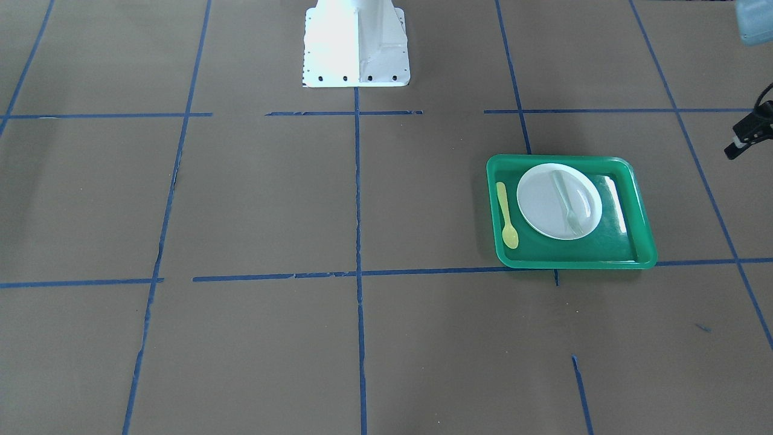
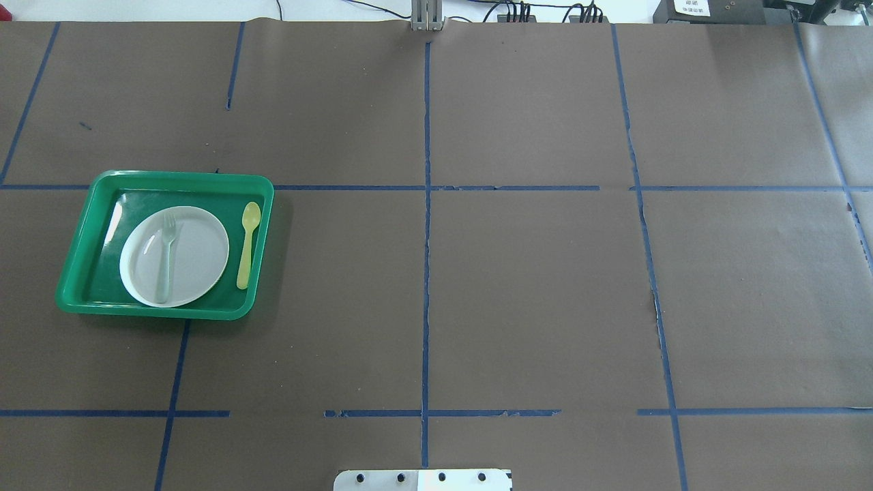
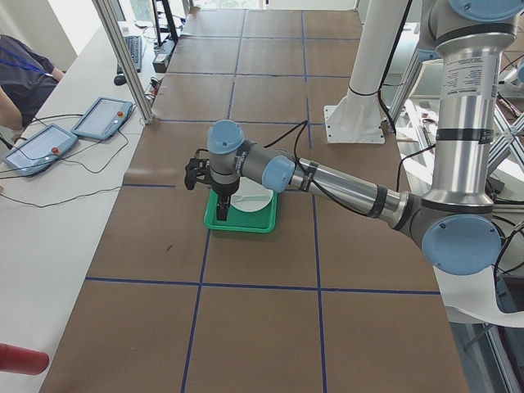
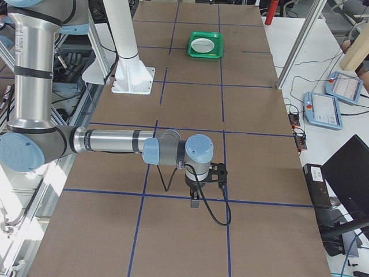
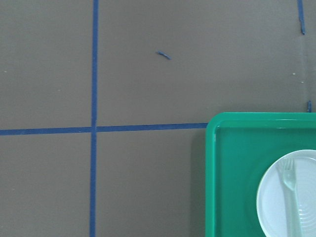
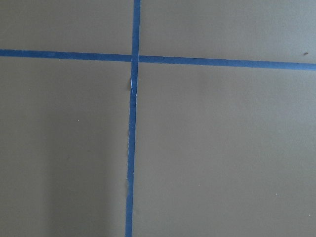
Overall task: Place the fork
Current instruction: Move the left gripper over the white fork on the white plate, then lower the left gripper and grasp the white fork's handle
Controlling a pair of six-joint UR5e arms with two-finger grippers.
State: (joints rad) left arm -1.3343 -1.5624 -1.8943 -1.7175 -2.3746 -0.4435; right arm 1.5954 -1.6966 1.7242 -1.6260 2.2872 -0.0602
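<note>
The pale translucent fork (image 1: 567, 205) lies on a white plate (image 1: 537, 199) inside a green tray (image 1: 574, 263), its tines toward the operators' side. It also shows in the overhead view (image 2: 166, 256) and at the lower right of the left wrist view (image 5: 291, 192). A yellow spoon (image 1: 506, 214) lies in the tray beside the plate. My left gripper (image 3: 220, 213) hangs above the table at the tray's outer side, holding nothing that I can see; I cannot tell whether it is open or shut. My right gripper (image 4: 195, 199) is far off over bare table; I cannot tell its state either.
The robot's white base (image 1: 356, 42) stands at the table's middle edge. Blue tape lines (image 2: 426, 273) cross the brown table. Two teach pendants (image 3: 102, 117) and cables lie on the operators' side bench, and a red object (image 3: 20, 359) lies there too.
</note>
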